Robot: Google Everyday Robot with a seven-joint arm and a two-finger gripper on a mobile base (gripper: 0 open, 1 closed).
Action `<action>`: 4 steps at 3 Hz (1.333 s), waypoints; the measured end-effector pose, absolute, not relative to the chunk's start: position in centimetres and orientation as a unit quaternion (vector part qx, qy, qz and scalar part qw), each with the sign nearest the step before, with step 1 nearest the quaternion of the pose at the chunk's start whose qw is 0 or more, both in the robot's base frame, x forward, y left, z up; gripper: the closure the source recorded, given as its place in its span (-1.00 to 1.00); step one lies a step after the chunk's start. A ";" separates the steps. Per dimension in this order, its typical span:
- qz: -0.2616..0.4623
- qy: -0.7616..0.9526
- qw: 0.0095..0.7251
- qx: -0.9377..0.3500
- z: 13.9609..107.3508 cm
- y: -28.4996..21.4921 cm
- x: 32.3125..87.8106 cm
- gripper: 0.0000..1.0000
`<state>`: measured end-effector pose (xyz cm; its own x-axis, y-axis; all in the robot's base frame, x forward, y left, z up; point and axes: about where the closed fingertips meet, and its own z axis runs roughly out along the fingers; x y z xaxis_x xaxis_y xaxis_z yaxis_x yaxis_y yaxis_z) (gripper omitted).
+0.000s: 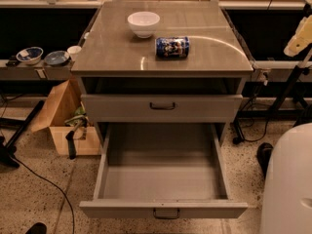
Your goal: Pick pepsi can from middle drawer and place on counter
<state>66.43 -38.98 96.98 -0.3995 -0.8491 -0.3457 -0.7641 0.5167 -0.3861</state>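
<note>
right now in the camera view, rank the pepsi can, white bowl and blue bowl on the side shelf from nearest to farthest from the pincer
The pincer is at the right edge, past the counter.
1. pepsi can, on its side on the counter, right of centre.
2. white bowl, further back and left.
3. blue bowl, on the side shelf, far left.
</note>
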 end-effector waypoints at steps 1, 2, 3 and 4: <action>-0.059 0.835 0.235 -0.495 95.4 -38.3 65.7 -1.00; -0.036 0.836 0.211 -0.505 94.3 -37.9 64.5 -1.00; -0.025 0.837 0.208 -0.506 94.5 -38.2 63.3 -1.00; -0.015 0.841 0.230 -0.490 95.4 -39.1 62.3 -1.00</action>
<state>62.27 -39.08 95.37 -0.4148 -0.8308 -0.3711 -0.8167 0.5197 -0.2506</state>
